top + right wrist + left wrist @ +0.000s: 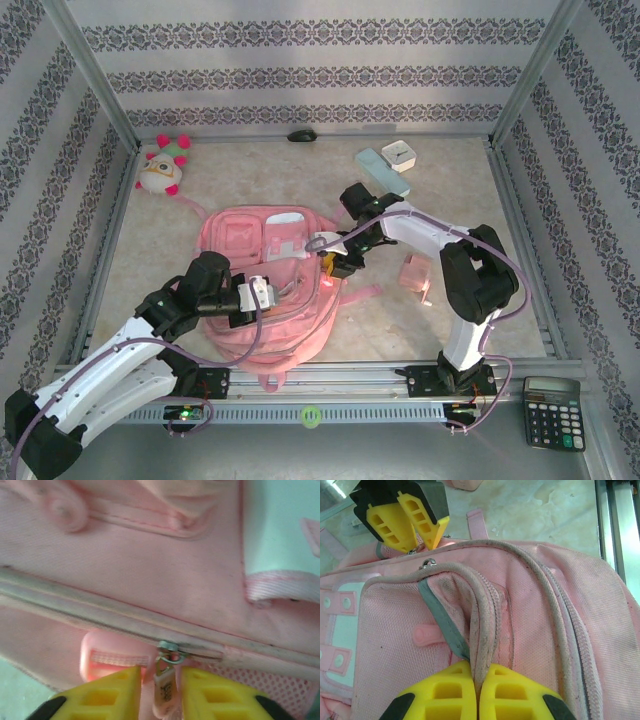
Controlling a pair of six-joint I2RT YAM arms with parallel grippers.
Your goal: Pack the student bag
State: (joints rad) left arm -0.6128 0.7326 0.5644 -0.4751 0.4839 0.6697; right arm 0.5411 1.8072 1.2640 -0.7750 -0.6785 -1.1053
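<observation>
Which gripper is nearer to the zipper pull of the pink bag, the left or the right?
Right. The right gripper has the zipper pull between its fingers. The left gripper pinches a seam of the bag, away from the pull.

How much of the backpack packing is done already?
Barely started. Done: the left gripper has its jaws shut on the zipper edge of the student bag. In hand: the right gripper has its jaws either side of the zipper pull; I can't tell if they pinch it. Left: unzipping, then putting things in, maybe the plush toy and boxes lying on the table.
</observation>
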